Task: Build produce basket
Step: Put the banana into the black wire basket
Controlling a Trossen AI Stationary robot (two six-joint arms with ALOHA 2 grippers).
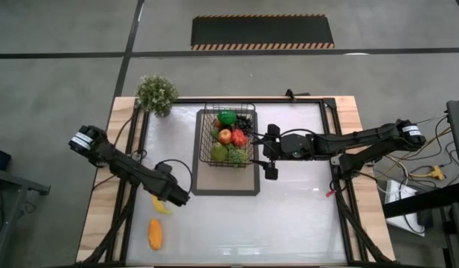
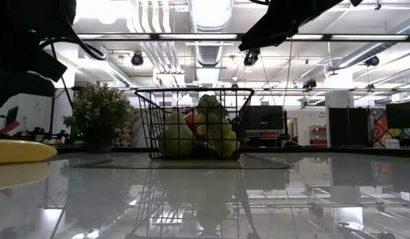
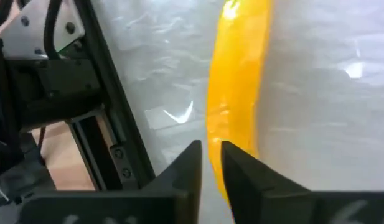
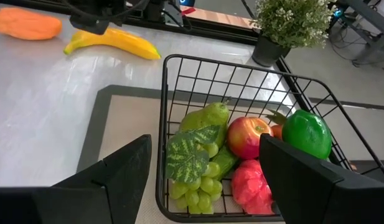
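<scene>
On the mat (image 1: 228, 184) at the middle of the table (image 1: 303, 223), your basket (image 1: 207, 141) stood upright, already holding a green pear (image 4: 207, 116), a red apple (image 4: 246, 137), a lime (image 4: 307, 134), a red piece (image 4: 252, 185) and green grapes (image 4: 195, 186) under a leaf. You had the right gripper (image 1: 269, 151) parked just beside the basket's right side, fingers spread wide, with nothing between them; in its wrist view the two dark fingers (image 4: 117, 174) framed the basket's near corner. Over at the front left of the table, you had the left gripper (image 1: 177, 196) right at the yellow banana (image 1: 162, 205), which lay flat on the white surface, well apart from the basket. Its fingers (image 3: 192, 168) were pressed almost together with only a thin gap, their tips just beside the banana, not pinching it. Nearer the front edge lay an orange piece (image 1: 155, 234), near the banana but apart from it. The potted plant (image 1: 156, 94) stood at the table's far left corner.
</scene>
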